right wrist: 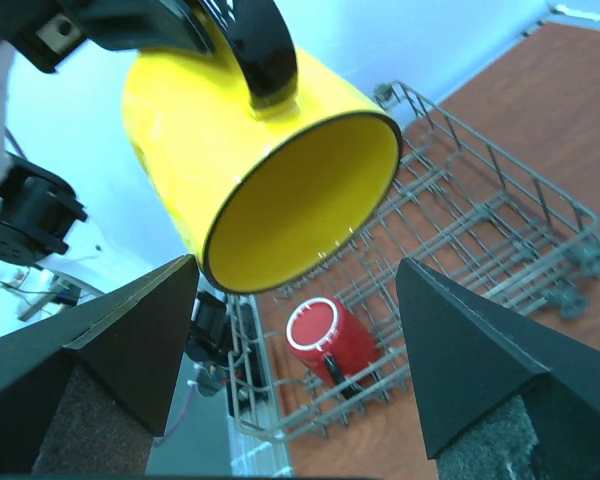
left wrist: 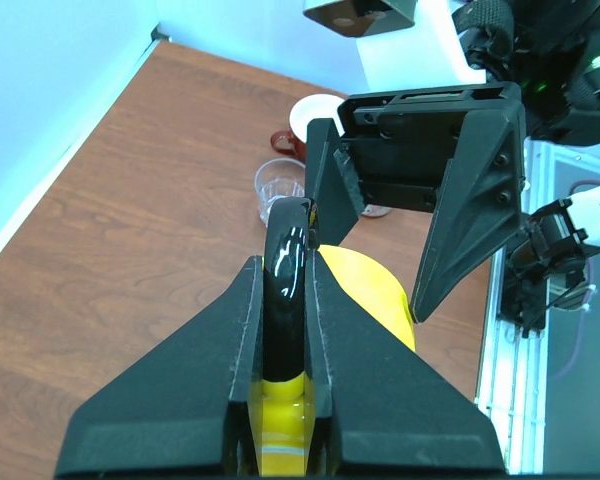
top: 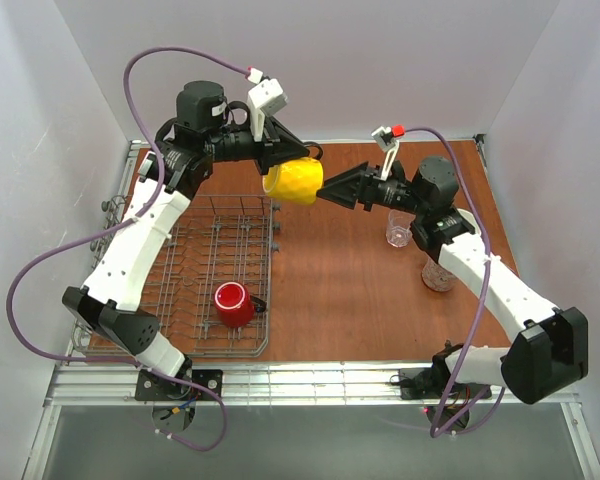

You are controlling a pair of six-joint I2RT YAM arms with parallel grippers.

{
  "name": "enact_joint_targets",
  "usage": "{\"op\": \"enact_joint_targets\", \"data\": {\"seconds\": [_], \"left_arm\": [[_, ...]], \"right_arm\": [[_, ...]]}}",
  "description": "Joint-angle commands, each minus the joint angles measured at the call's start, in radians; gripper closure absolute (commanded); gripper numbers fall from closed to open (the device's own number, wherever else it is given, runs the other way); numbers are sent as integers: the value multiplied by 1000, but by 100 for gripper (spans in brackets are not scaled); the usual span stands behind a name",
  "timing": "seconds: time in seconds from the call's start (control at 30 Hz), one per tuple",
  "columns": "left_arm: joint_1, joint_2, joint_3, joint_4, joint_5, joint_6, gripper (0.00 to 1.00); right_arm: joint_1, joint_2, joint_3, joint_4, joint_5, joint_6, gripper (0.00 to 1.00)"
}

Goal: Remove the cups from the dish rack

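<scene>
My left gripper [left wrist: 285,275] is shut on the black handle of the yellow mug [top: 292,181], which hangs on its side in the air just right of the dish rack [top: 195,265]. The mug's open mouth [right wrist: 300,215] faces my right gripper [right wrist: 298,265]. That gripper stands open, its fingertips [right wrist: 180,290] either side of the rim, and I cannot tell whether they touch it. A red mug [top: 233,304] stands in the rack's near part, also in the right wrist view [right wrist: 330,335]. A clear glass tumbler [top: 398,234] stands on the table.
A pale cup [top: 438,273] stands beside the right forearm, partly hidden. In the left wrist view a white cup [left wrist: 315,115] and the clear glass [left wrist: 278,188] stand on the brown table behind the right gripper. White walls close off three sides.
</scene>
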Motion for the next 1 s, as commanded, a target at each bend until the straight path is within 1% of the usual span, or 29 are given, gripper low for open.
{"op": "enact_joint_targets", "data": {"seconds": [0.0,0.07,0.17,0.27,0.3,0.37,0.4,0.47,0.5,0.57,0.77,0.8,0.9,0.93,0.97], "left_arm": [[-2,-15,53,57,71,-40,100],[0,-13,55,57,72,-38,100],[0,-12,55,57,76,-37,100],[-2,-12,55,57,79,-37,100],[0,-13,53,57,82,-37,100],[0,-15,44,57,86,-34,100],[0,-15,40,57,85,-32,100],[0,-21,32,57,77,-28,100],[0,-24,21,55,73,-20,100],[0,-30,14,52,69,-12,100],[-2,-44,-32,37,51,11,100],[-2,-47,-45,32,31,18,87],[0,-56,-60,17,-16,47,63],[-2,-59,-72,9,-32,67,50],[0,-64,-82,8,-46,78,46]], "right_arm": [[22,8,46,201,0,107,25],[39,31,46,253,-17,146,26],[59,43,44,275,-6,158,30],[64,49,46,302,-2,175,38],[70,52,49,311,-3,178,47],[74,51,55,325,-2,186,57],[74,48,60,327,0,186,68],[74,40,58,328,8,178,78],[73,30,55,330,15,175,88],[74,19,49,328,20,167,98],[73,-18,12,324,35,137,99],[71,-23,6,322,37,126,99],[68,-40,-6,302,40,103,99],[67,-44,-11,272,44,77,99],[62,-53,-17,247,53,63,99]]}}
